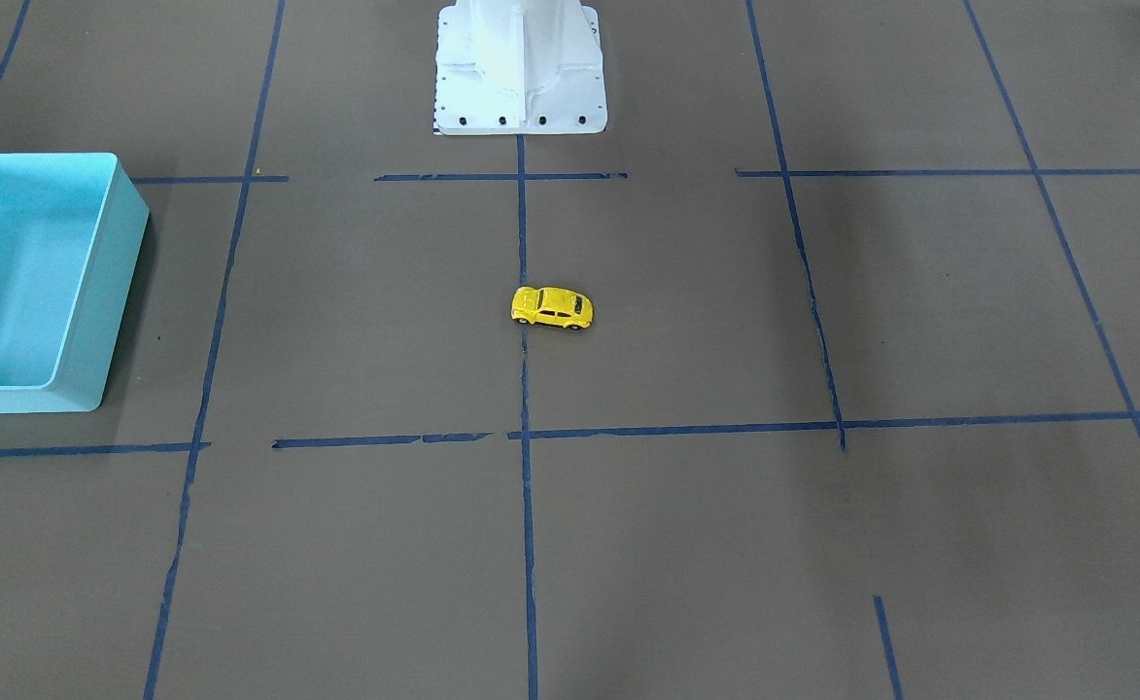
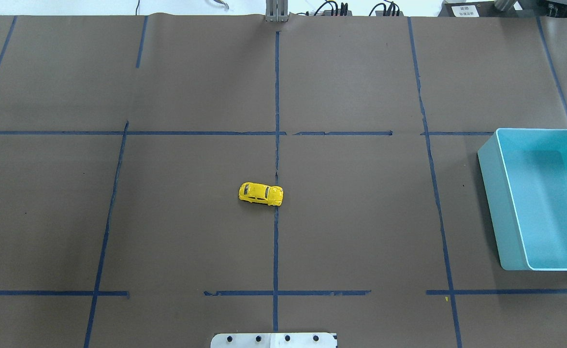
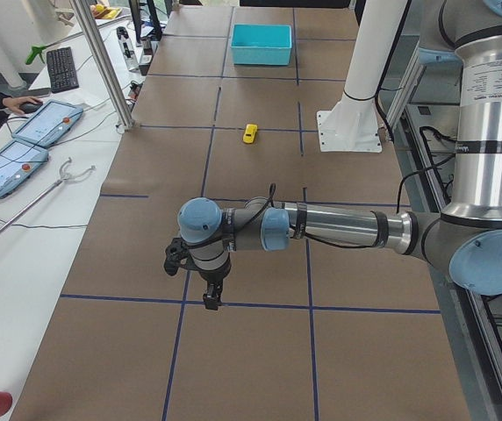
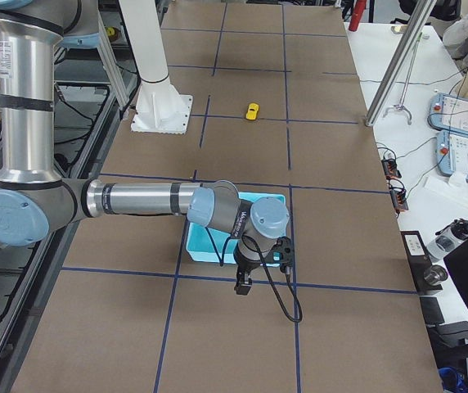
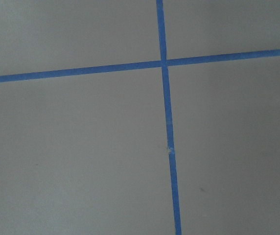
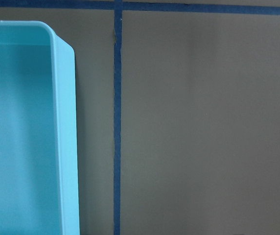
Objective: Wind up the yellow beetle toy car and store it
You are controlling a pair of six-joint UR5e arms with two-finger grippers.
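The yellow beetle toy car (image 2: 260,194) stands on its wheels near the middle of the table (image 2: 360,232), directly in front of the white robot base (image 1: 521,68). It lies crosswise, with one end touching the centre tape line (image 2: 276,251). Nothing is in contact with it. This central position appears to have been chosen so that either arm can reach it. The light blue bin (image 2: 501,208) sits at the table's end on the robot's right, well apart from the car, and no contents are visible in it. It is judged to be the storage point. The left gripper (image 3: 209,294) hangs fingers-down over bare brown paper at the table's left end, and its wrist camera shows only a tape crossing. The right gripper (image 4: 242,282) hangs fingers-down just beside the bin, and its wrist camera shows one bin corner and a tape line. Both arms appear clear of the work area. Each claw is visible only in a side view, so it cannot be determined whether it is released or clenched. Neither holds anything that can be seen. Winding and storing are judged not yet started. The first step requires one arm to travel to the table centre.
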